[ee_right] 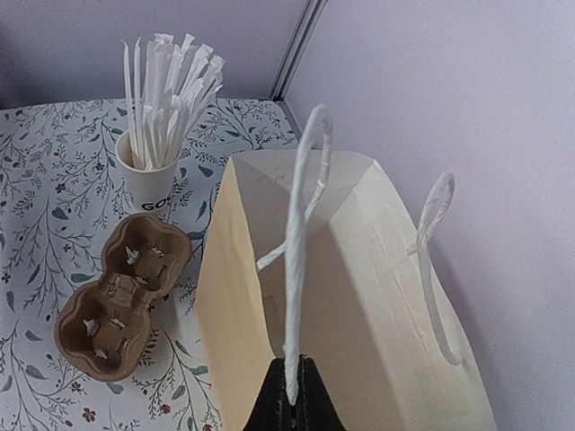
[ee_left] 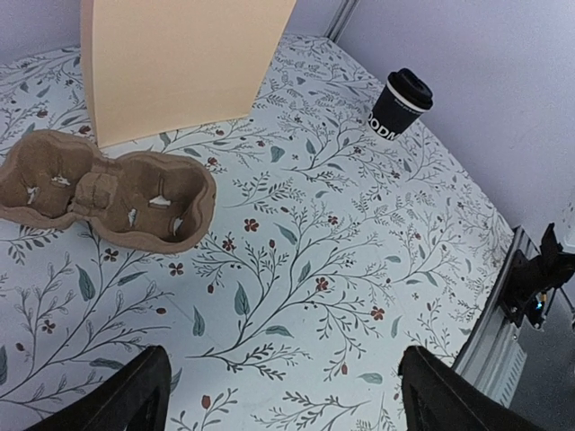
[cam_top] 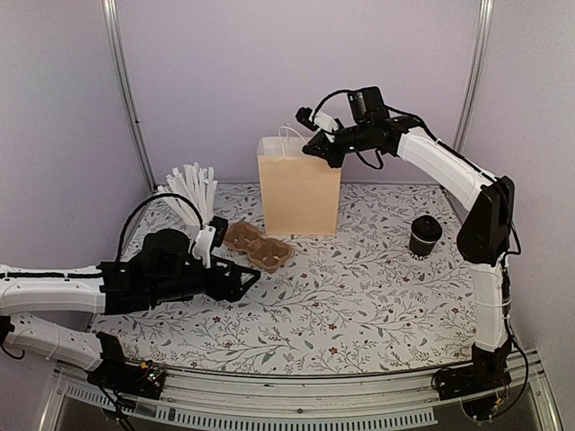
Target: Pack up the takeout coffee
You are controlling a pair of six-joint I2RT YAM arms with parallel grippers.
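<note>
The takeout coffee (cam_top: 424, 235) is a small black cup with a black lid, standing upright on the right of the table, also in the left wrist view (ee_left: 401, 103). A tan paper bag (cam_top: 298, 193) stands open at the back centre. My right gripper (ee_right: 290, 395) is above the bag's right top edge, shut on one of its white twisted handles (ee_right: 296, 269); in the top view the right gripper (cam_top: 310, 150) hangs well above and left of the cup. My left gripper (ee_left: 283, 395) is open and empty, raised over the table's left side (cam_top: 247, 278).
A brown pulp cup carrier (cam_top: 259, 246) lies in front of the bag's left corner, just beyond my left gripper. A white cup of white sticks (cam_top: 190, 193) stands at the back left. The bag's second handle (ee_right: 429, 260) hangs free. Walls close in the back and sides.
</note>
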